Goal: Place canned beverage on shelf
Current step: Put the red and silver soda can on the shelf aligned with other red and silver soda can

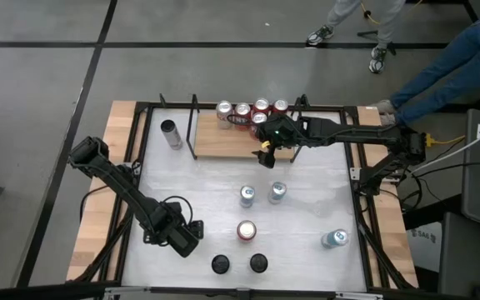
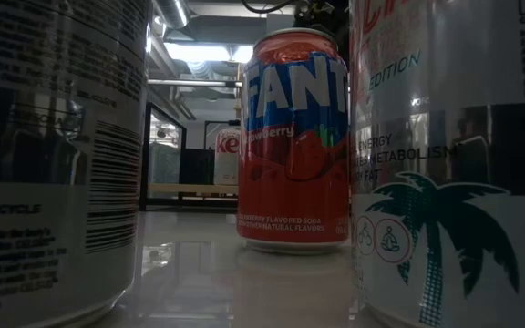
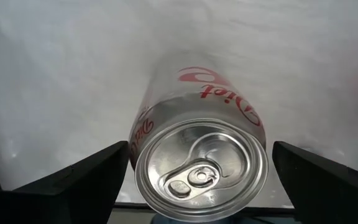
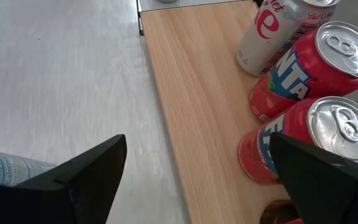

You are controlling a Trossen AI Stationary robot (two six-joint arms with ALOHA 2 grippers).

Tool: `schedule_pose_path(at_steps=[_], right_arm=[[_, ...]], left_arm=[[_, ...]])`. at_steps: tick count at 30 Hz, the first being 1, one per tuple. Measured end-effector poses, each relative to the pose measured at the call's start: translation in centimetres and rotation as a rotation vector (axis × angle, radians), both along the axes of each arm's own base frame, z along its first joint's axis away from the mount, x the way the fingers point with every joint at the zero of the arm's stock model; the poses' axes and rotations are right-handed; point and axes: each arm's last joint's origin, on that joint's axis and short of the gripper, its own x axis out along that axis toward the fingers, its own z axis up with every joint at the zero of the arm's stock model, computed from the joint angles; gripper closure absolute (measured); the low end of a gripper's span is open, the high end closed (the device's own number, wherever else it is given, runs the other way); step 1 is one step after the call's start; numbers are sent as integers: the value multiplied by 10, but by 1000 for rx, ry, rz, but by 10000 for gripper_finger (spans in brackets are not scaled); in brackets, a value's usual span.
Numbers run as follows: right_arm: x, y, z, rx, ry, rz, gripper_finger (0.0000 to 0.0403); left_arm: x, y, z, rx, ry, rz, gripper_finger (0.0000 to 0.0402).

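Now my right gripper (image 1: pixel 267 155) hangs at the front edge of the small rectangular light-wood shelf (image 1: pixel 211 142), and its two dark fingers (image 4: pixel 86 177) are spread wide with nothing between them. On this shelf, which has thin black rods at its ends, five cans stand together in a group at the far part: a silver can with red Diet lettering (image 4: pixel 272 34) at the left of the group, and red cans with blue Fanta lettering (image 4: pixel 306 71) beside it, all upright and touching or almost touching one another. The near half of the board is bare wood. My left gripper (image 1: pixel 177 233) is low at the near left part of the white tabletop (image 1: pixel 307 208), also released, with fingers far apart on both sides of a silver Diet can (image 3: pixel 201 168); in my left wrist view this can stands upright under me, its top with the pull tab facing the camera, and my fingers do not touch it. On the table between the shelf and the near edge I see two silver-blue cans (image 1: pixel 247 196) side by side, one red-topped can (image 1: pixel 246 230) nearer, two dark-topped cans (image 1: pixel 220 264) at the near edge, one blue-silver can (image 1: pixel 334 239) at the right, and a grey can (image 1: pixel 170 133) standing left of the shelf. Legs of persons (image 1: pixel 440 71) show beyond the table.
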Motion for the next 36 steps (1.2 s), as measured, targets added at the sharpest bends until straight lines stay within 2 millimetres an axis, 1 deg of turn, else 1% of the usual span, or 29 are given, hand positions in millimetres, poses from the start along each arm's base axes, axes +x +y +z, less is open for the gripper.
schedule_pose_path(at_steps=[4,8,13,19,22,24,27,29,33,36], right_arm=[[0,0,0,0,0,0,20],[0,0,0,0,0,0,20],[0,0,0,0,0,0,20],[0,0,0,0,0,0,20],[0,0,0,0,0,0,20],[0,0,0,0,0,0,20],[0,0,0,0,0,0,20],[0,0,0,0,0,0,20],[0,0,0,0,0,0,20],[0,0,0,0,0,0,20]], left_arm=[[0,1,0,-3,5,20,12],[4,0,-7,-7,40,23,23],[6,-1,-13,-12,66,23,52],[6,-1,-13,-6,62,20,102],[7,1,-12,-3,56,-24,123],[8,3,-11,2,45,-71,126],[13,13,-9,18,24,-143,126],[17,23,-6,33,11,-218,126],[25,49,4,50,-34,-387,124],[31,74,11,73,-76,-513,124]])
